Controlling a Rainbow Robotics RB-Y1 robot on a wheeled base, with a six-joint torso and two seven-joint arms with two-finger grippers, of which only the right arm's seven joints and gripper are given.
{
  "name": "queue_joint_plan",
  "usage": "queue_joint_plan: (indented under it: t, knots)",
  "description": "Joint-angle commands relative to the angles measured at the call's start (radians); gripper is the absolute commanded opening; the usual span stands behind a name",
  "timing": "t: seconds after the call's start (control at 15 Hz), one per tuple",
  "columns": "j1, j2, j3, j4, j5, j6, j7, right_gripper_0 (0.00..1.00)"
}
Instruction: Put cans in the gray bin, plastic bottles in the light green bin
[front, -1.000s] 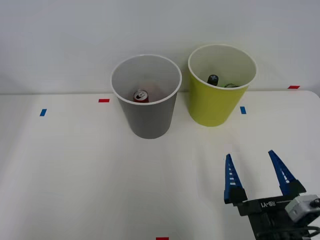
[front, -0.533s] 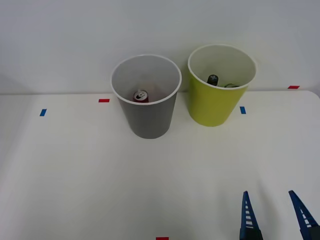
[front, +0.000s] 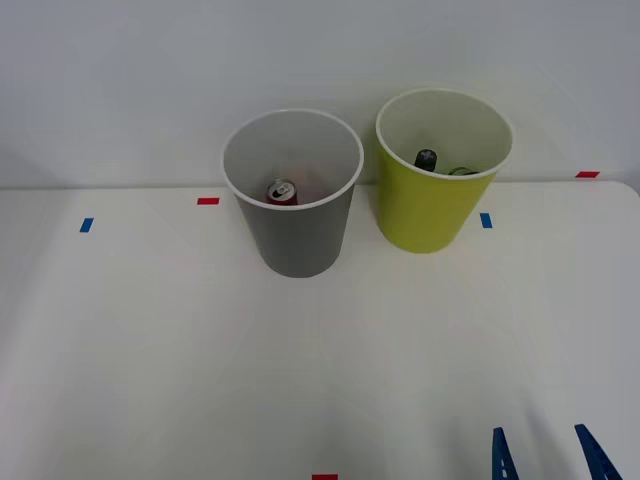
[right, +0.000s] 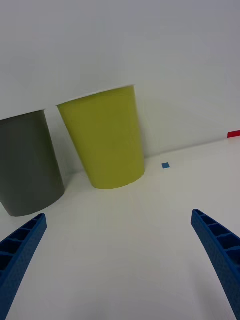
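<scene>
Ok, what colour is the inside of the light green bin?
Cream-white inside the light green bin, unlike its yellow-green outer wall; the front view shows it best.

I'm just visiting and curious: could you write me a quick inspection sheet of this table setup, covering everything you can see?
Surface: white table, a few small red and blue tape marks.
Job's things: gray bin upright, one can inside; light green bin upright beside it, a dark-capped bottle inside.
Clutter: nothing seen.
Grippers: right gripper at the near table edge, open, holding nothing.
Cables: nothing seen.
Surroundings: plain white wall behind the bins.
</scene>
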Motion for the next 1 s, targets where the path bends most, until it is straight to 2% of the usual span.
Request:
queue_joint_plan:
  t: [0.07, 0.13, 1.0]
  knots:
    - [0.005, 0.003, -0.057, 0.004, 0.087, -0.021, -0.115, 1.00]
    - [0.005, -0.003, -0.073, 0.004, 0.105, -0.031, -0.147, 1.00]
    - [-0.021, -0.074, -0.093, 0.004, 0.123, -0.039, -0.117, 1.00]
